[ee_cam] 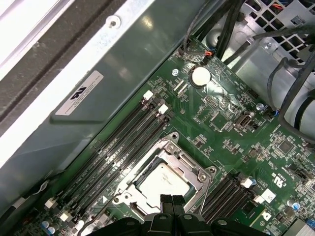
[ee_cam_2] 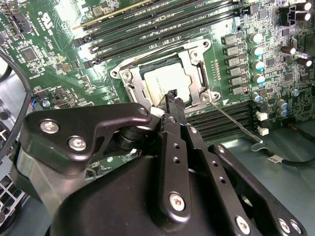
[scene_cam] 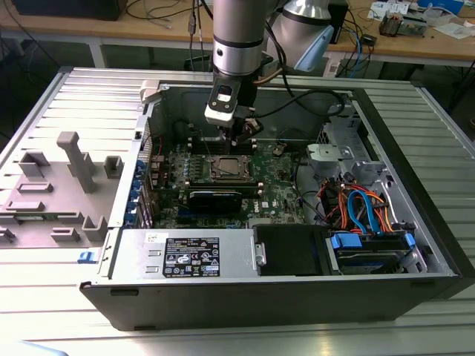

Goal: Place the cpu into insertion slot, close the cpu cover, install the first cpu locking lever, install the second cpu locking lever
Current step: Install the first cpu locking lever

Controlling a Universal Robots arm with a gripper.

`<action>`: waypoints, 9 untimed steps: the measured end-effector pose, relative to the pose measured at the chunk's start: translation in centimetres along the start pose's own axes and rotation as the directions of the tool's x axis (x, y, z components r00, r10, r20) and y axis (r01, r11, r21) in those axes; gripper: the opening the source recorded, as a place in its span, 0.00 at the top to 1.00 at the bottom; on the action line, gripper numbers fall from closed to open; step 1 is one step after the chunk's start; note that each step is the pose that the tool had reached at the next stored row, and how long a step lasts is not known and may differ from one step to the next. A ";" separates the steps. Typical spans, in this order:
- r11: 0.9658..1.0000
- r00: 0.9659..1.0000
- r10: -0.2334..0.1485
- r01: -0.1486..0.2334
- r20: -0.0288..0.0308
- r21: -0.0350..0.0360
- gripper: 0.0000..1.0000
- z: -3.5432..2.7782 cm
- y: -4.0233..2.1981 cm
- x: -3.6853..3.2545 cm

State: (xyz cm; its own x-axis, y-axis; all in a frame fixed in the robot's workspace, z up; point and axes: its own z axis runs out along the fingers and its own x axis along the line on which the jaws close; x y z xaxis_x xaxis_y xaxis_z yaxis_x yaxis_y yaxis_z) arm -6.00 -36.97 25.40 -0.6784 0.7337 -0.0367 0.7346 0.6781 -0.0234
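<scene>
Ribbed metal worktop (scene_cam: 67,96) carries the open case (scene_cam: 223,293). From the exterior view my hand (scene_cam: 243,139) hovers above the insertion slot (scene_cam: 214,172); in the first wrist view I see its fingertips (ee_cam: 166,202) pressed together, empty, over the seated cpu (ee_cam: 160,179).

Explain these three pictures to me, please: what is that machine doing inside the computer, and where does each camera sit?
The exterior view shows a robot arm reaching down into an open computer case that lies on a ribbed metal table. The other two pictures come from cameras riding near the arm's wrist, looking past its gripper at the green motherboard. The silver square is the cpu, seated in the insertion slot, with the cpu cover framing it. The gripper hangs just above, fingers together, nothing seen between them. A thin wire lever sticks out beside the socket.
</scene>
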 end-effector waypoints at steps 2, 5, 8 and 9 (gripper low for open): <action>1.000 1.000 -0.006 0.006 0.000 -0.001 0.89 0.00 0.00 0.00; 1.000 1.000 -0.016 0.016 -0.001 -0.002 0.89 0.00 0.00 0.00; 1.000 1.000 -0.023 0.023 -0.001 -0.003 0.89 0.00 0.00 0.00; 1.000 1.000 -0.027 0.027 -0.001 -0.003 0.89 0.00 0.00 0.00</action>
State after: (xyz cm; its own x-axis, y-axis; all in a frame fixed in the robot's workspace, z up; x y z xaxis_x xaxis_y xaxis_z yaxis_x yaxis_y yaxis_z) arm -6.00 -36.97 25.39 -0.6984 0.7149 -0.0345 0.7157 0.6981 -0.0213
